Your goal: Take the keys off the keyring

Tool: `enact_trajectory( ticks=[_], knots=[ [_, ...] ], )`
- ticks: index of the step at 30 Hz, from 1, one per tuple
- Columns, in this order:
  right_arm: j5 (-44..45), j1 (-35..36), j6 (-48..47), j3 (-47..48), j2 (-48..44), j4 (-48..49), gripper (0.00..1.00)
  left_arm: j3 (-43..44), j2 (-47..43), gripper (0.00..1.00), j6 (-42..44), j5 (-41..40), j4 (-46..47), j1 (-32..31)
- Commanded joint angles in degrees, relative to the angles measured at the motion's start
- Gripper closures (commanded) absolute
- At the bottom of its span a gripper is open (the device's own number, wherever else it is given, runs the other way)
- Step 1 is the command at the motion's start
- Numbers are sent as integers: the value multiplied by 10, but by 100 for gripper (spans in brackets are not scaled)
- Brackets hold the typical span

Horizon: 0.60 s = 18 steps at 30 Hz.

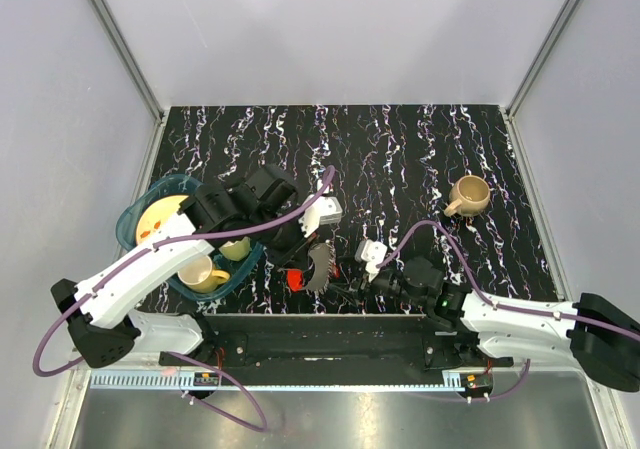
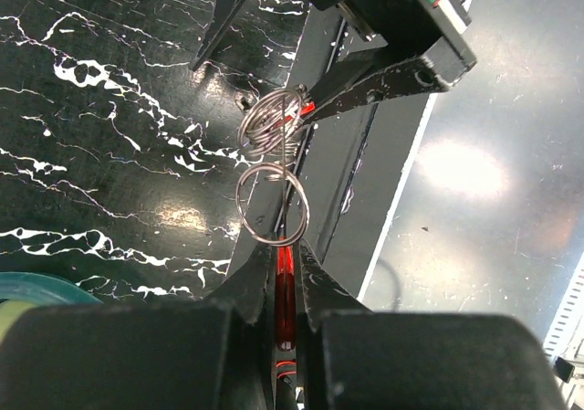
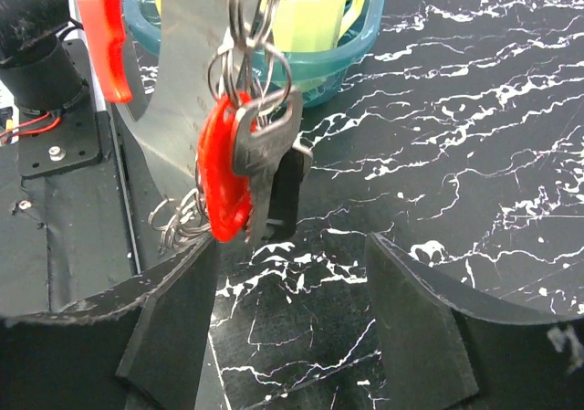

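Observation:
My left gripper point(image 2: 286, 255) is shut on the edge of a flat red tag point(image 2: 285, 291). A thin metal keyring point(image 2: 272, 205) stands just above its fingertips, with a coil of more rings point(image 2: 271, 122) beyond. In the right wrist view the bunch hangs in front of my open right gripper point(image 3: 287, 310). It holds a red-headed key point(image 3: 222, 168), a silvery key point(image 3: 266, 141) and a black fob point(image 3: 182, 118). None of it lies between the right jaws. From above, both grippers, left point(image 1: 296, 265) and right point(image 1: 355, 274), meet at the table's near edge around the bunch point(image 1: 320, 266).
A teal basket point(image 1: 135, 219) with a yellow plate and pale mugs stands at the left, close behind the left arm; it also shows in the right wrist view point(image 3: 351, 58). A tan mug point(image 1: 468, 195) stands at the right. The black base rail point(image 1: 320, 334) runs along the near edge.

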Motion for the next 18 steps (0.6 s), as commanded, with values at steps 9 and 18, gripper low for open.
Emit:
enact_trajectory(
  ticks=[9, 18],
  knots=[
    [79, 18, -19, 6, 7, 81, 29, 13, 0, 100, -15, -5, 35, -2],
    [108, 22, -27, 16, -8, 54, 53, 4, 3, 100, -17, -16, 36, -2]
  ],
)
